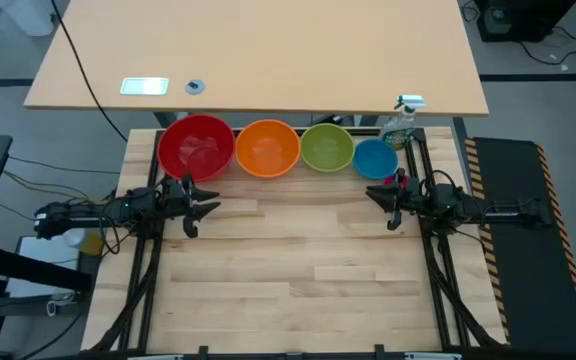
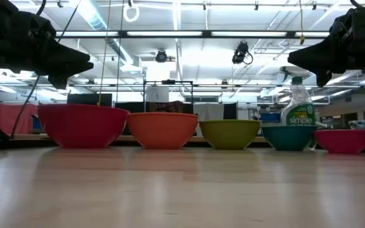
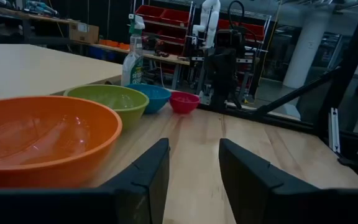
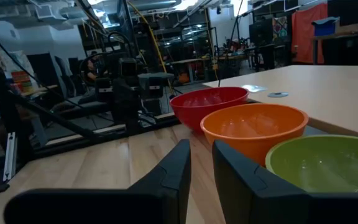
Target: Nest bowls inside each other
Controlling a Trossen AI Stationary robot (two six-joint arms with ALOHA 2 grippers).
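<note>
Five bowls stand upright on their bases in a row along the wooden table's far edge. From left to right they are red [image 1: 196,147], orange [image 1: 268,148], lime green [image 1: 326,147], blue [image 1: 374,158] and small magenta [image 2: 344,140]. My left gripper [image 1: 206,210] hovers level at the table's left side, just nearer than the red bowl. Its fingers [image 3: 194,146] stand a little apart with nothing between them. My right gripper [image 1: 380,205] hovers level at the right side, beside the magenta bowl [image 1: 399,178]. Only a narrow gap shows between its fingers [image 4: 202,146], also with nothing in it.
A clear spray bottle [image 1: 400,122] with a white trigger stands behind the blue bowl at the far right. Beyond the far edge is a light desk [image 1: 268,50] with a small white device [image 1: 144,86]. The bare wooden boards [image 1: 288,270] stretch from the bowls to the near edge.
</note>
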